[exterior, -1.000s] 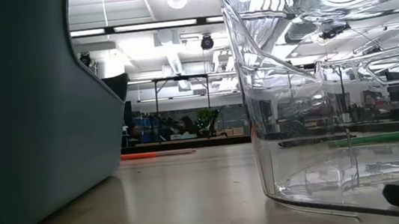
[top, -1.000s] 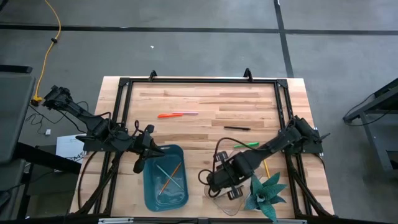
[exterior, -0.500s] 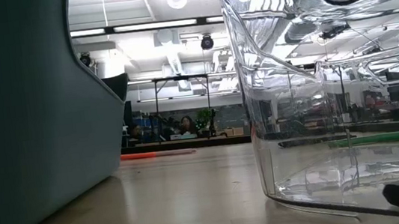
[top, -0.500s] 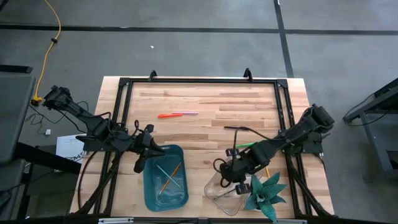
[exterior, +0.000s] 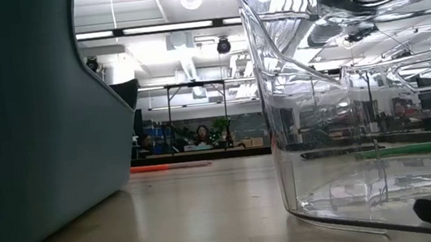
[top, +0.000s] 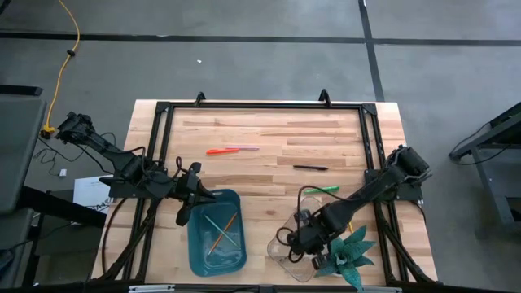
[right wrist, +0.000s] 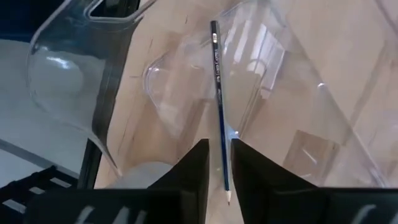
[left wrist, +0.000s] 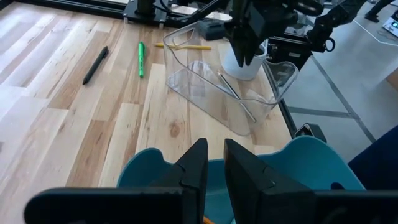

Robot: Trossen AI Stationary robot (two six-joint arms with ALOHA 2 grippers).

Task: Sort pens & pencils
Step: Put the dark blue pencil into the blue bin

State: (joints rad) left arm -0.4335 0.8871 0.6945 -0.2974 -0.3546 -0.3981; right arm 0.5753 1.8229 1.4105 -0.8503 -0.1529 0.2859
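Teal bin (top: 195, 248) (two pencils (top: 221, 231))

The right gripper (top: 299, 241) has moved — a second ago it was at the near-left edge of the clear plastic bin (top: 286, 254), then it came down a little, and now it hangs right over the bin. Its fingers have come closer together — only a thin gap is left.
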